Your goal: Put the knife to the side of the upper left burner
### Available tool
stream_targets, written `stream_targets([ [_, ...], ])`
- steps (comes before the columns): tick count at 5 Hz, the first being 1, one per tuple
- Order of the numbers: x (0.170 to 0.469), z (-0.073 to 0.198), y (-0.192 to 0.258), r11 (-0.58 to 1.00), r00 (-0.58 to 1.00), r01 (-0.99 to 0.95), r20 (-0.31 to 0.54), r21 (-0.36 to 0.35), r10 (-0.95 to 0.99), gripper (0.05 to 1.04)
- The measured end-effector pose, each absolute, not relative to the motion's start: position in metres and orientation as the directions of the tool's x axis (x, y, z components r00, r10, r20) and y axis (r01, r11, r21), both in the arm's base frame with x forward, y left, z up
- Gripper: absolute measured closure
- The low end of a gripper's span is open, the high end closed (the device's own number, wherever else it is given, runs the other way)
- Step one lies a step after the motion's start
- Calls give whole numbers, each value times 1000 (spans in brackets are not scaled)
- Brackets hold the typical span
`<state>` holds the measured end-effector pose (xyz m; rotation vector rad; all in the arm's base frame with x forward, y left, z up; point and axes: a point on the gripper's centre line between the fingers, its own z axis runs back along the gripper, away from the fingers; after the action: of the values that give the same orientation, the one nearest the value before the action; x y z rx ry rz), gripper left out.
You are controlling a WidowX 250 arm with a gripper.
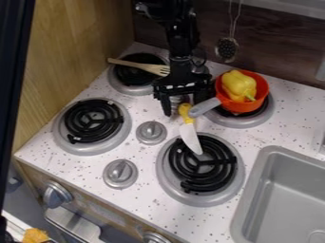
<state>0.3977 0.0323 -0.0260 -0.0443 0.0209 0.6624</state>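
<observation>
A black claw (186,107), its fingers spread around the far end of a yellow-handled knife (189,135), hangs over a toy stovetop (147,159). The blade points to five o'clock, over the lower right burner (166,182). The knife looks ungripped; lift, carry and set-down beside the upper left burner (130,89), toward eleven o'clock, all appear to remain.

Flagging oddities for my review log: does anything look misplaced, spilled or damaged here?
Two things look misplaced: the knife has its blade over the lower right burner, and a wooden fork lies across the upper left burner. Burners are odd resting spots for utensils. I see no spill or damage.
</observation>
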Motion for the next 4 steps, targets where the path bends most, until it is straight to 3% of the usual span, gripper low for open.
stream_targets([
  [4, 393, -38, 36, 769, 768, -640, -33, 6, 639, 83],
])
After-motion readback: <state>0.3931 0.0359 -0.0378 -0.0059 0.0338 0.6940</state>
